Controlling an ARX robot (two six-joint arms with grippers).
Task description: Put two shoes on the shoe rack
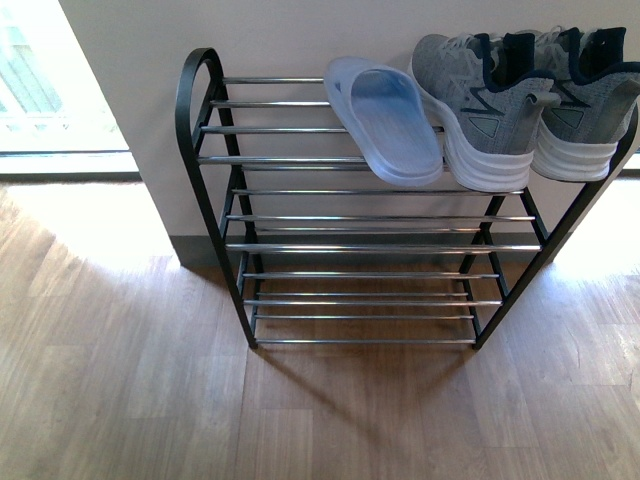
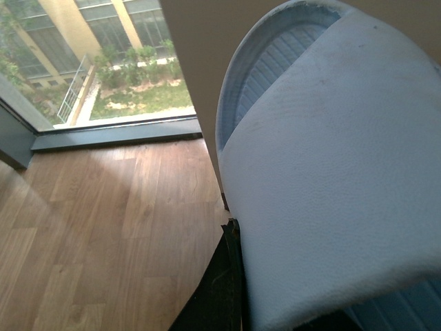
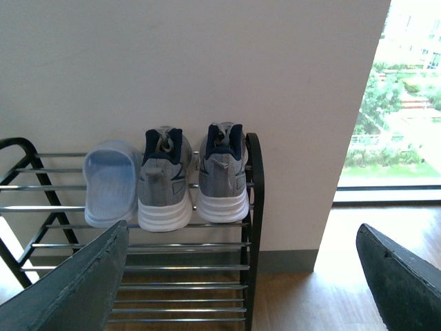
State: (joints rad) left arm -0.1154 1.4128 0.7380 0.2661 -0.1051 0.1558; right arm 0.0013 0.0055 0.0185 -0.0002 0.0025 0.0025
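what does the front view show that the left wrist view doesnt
Only the front view shows the shoe rack with its chrome bars, the two grey sneakers on the top tier at its right end, and one pale blue slide lying beside them, its heel overhanging the front bar.

Only the left wrist view shows a second pale blue slide very close to the camera, filling much of the frame, plus a garden outside the window.

Both share the wooden floor and the pale wall. Neither shows a claw clearly.
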